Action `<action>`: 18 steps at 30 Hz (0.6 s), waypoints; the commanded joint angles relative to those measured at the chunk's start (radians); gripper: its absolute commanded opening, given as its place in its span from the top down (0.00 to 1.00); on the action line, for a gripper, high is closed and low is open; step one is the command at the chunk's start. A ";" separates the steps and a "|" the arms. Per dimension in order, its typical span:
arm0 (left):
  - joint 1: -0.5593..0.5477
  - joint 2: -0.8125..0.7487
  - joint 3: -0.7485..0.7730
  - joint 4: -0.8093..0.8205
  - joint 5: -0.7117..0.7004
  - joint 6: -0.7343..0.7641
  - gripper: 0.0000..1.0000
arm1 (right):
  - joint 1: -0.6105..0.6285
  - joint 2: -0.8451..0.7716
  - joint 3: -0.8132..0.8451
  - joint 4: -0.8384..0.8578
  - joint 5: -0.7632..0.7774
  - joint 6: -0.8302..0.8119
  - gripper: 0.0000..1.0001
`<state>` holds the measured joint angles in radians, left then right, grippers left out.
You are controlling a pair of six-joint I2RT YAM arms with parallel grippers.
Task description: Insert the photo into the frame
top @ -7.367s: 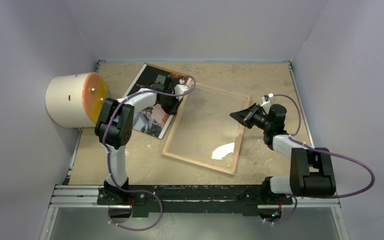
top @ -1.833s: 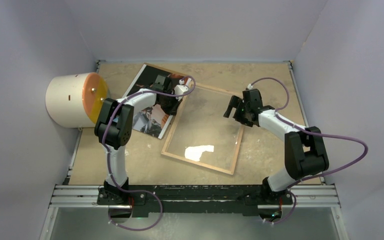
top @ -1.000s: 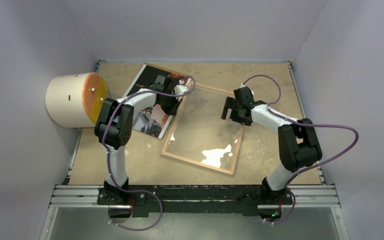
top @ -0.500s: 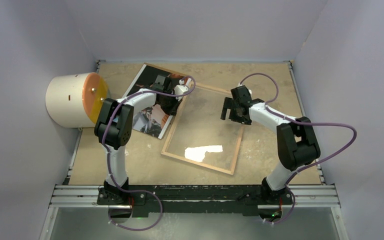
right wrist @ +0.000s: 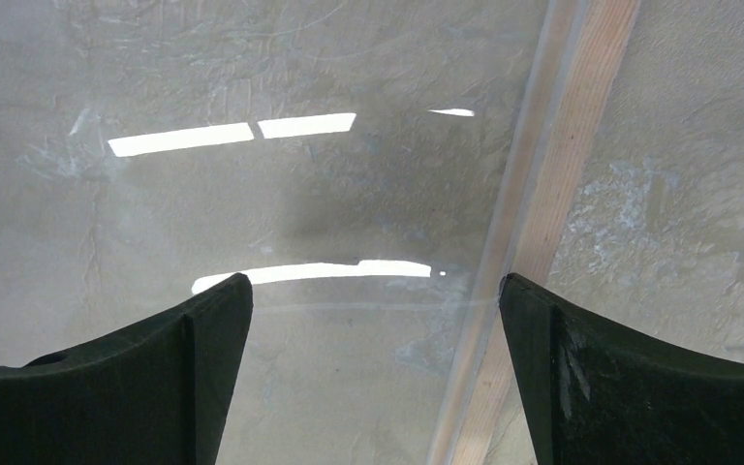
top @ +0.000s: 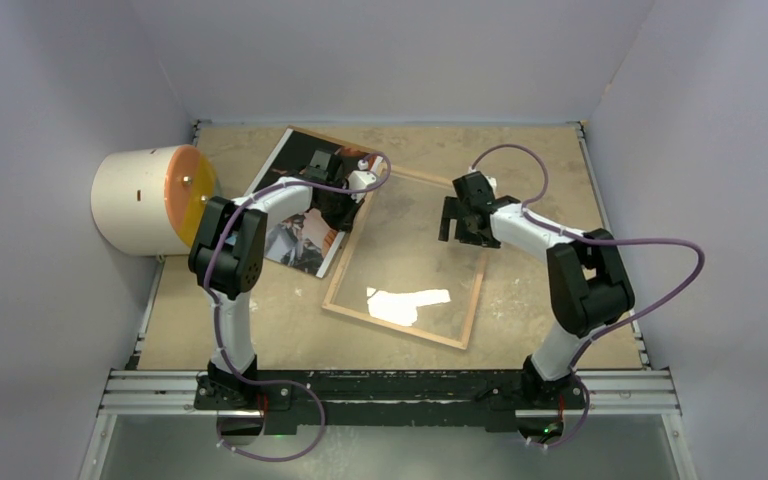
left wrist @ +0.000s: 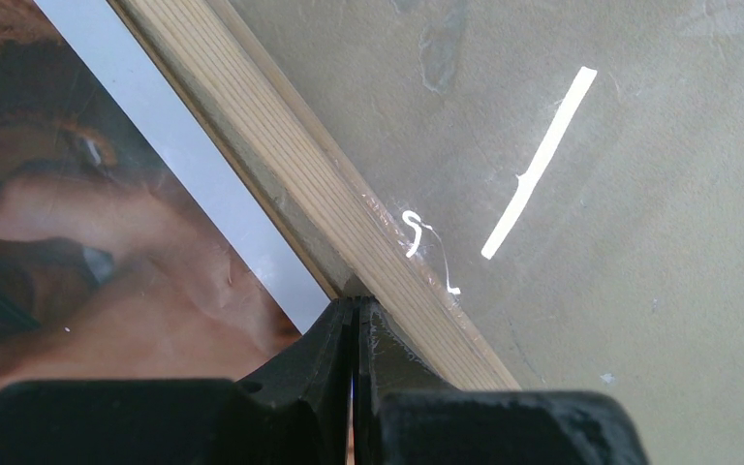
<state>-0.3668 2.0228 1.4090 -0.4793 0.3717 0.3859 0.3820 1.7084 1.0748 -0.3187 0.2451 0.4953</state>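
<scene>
Hands first: the left hand (left wrist: pixel 354 320) is clenched, with nothing seen between its fingers. Its tips are at the seam where the photo (left wrist: pixel 107 232) touches the left rail of the frame (left wrist: pixel 281 165). The right hand (right wrist: pixel 373 281) is released and wide open. It hangs over the right rail, one finger above the glass (right wrist: pixel 252 194), the other above the desk (top: pixel 540 160). The frame holds only the glass; the photo lies picture-up on the desk beside it. Since some seconds ago the right hand has come down, turned and opened. The left hand, photo and frame have stayed in place.
</scene>
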 commanded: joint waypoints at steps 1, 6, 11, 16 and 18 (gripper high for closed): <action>0.000 -0.013 -0.021 -0.082 0.006 0.009 0.97 | 0.024 -0.005 0.053 -0.014 0.071 -0.018 0.01; 0.000 -0.015 -0.015 -0.090 0.006 0.009 0.97 | 0.035 0.008 0.060 -0.009 0.086 -0.025 0.01; 0.000 -0.015 -0.015 -0.091 0.006 0.010 0.97 | 0.044 0.024 0.062 0.001 0.079 -0.027 0.01; 0.000 -0.015 -0.010 -0.096 0.007 0.011 0.96 | 0.044 0.041 0.073 0.006 0.076 -0.029 0.01; 0.000 -0.016 -0.010 -0.098 0.007 0.012 0.96 | 0.046 0.045 0.080 0.006 0.089 -0.033 0.01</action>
<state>-0.3668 2.0209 1.4090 -0.4881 0.3717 0.3859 0.4160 1.7435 1.1034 -0.3386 0.3111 0.4713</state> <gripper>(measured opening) 0.043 0.987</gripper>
